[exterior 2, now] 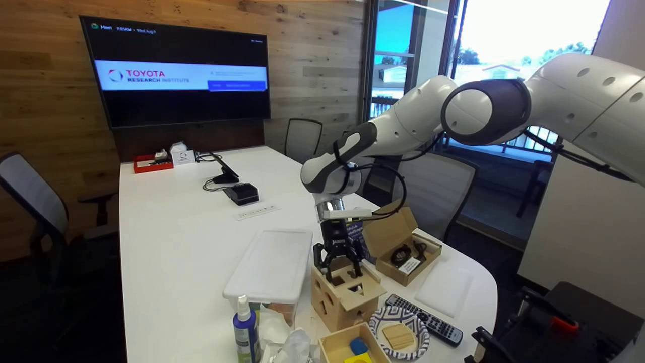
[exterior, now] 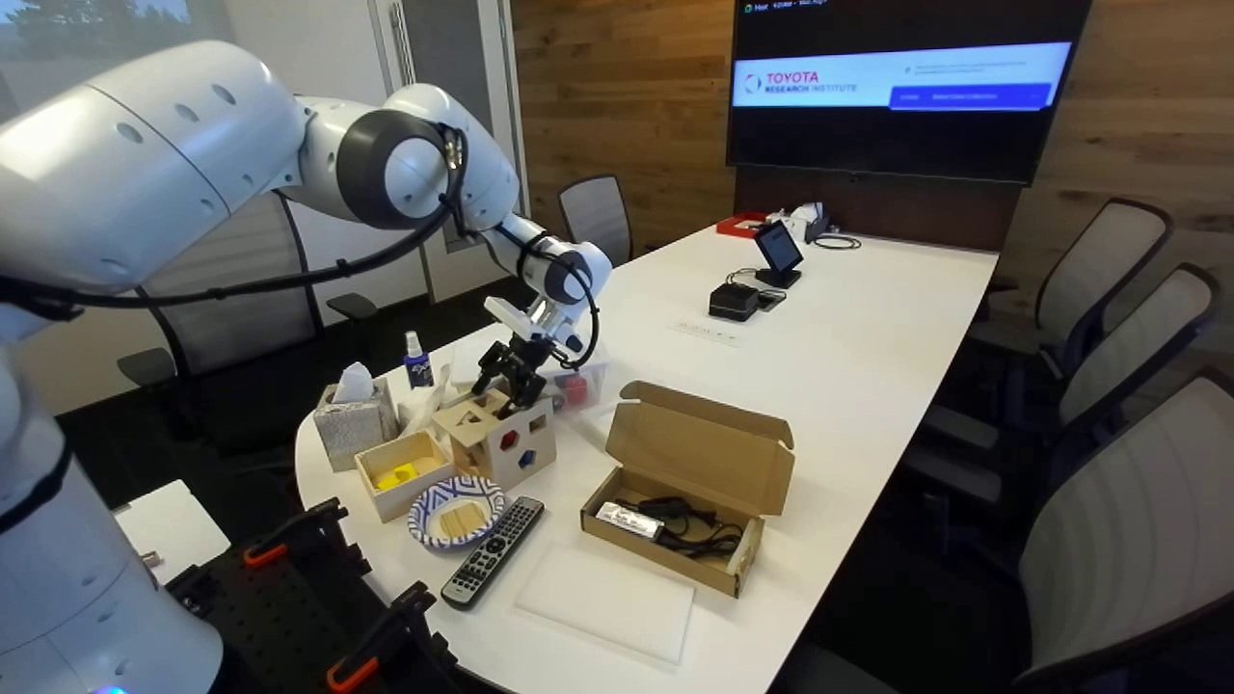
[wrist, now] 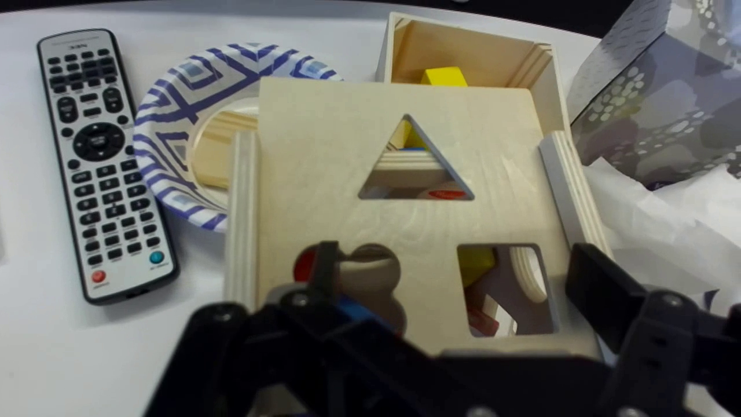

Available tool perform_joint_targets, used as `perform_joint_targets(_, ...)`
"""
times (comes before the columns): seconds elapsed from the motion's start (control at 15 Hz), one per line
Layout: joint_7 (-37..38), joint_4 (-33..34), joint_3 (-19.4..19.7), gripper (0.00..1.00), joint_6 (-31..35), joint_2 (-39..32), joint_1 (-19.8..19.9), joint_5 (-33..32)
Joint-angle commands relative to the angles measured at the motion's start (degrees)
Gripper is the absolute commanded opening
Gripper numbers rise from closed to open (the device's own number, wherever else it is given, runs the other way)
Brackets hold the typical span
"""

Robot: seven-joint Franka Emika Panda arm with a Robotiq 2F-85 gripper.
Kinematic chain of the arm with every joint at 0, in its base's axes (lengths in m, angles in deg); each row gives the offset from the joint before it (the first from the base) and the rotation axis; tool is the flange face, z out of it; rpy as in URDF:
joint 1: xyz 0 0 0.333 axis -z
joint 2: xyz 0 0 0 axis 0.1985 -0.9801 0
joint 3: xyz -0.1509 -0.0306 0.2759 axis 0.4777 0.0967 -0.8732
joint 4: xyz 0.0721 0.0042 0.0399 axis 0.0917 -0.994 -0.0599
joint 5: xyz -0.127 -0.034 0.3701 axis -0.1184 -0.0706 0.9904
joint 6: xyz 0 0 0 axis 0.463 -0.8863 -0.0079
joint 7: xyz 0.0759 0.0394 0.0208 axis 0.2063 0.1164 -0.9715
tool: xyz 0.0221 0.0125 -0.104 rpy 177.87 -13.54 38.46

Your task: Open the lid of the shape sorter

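The shape sorter is a light-wood cube (exterior: 496,467) that also shows in an exterior view (exterior 2: 345,318). Its lid (wrist: 324,156) is a thin wooden panel with triangle, clover and square holes. The lid lies between two side rails and juts past their ends on the wooden tray's side; it shows in both exterior views (exterior: 451,415) (exterior 2: 347,298). Colored pieces show inside through the holes. My gripper (wrist: 463,272) is open and low over the lid, in both exterior views too (exterior: 496,397) (exterior 2: 343,276). One finger is at the clover hole, the other by a side rail. Contact is unclear.
A wooden tray (exterior: 415,501) with yellow and blue pieces and a patterned paper bowl (exterior: 424,525) sit close beside the sorter. A remote (exterior: 494,551), an open cardboard box (exterior: 699,439), a tissue box (exterior: 355,439), a spray bottle (exterior 2: 245,333) and a plastic bin (exterior 2: 272,262) surround it.
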Motion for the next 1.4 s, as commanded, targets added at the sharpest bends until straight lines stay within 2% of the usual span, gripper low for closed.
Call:
perform_joint_targets(0.0,-0.5,1.23,-0.96,1.0,-2.6,-1.14,0.85,1.82)
perform_joint_targets(0.87,-3.82,-0.25,-1.45,1.0,-6.48,-0.92,1.03,2.23)
perform_joint_targets(1.33,-4.29,-1.34,-1.97,1.0,-5.56,-0.95,0.73,2.74)
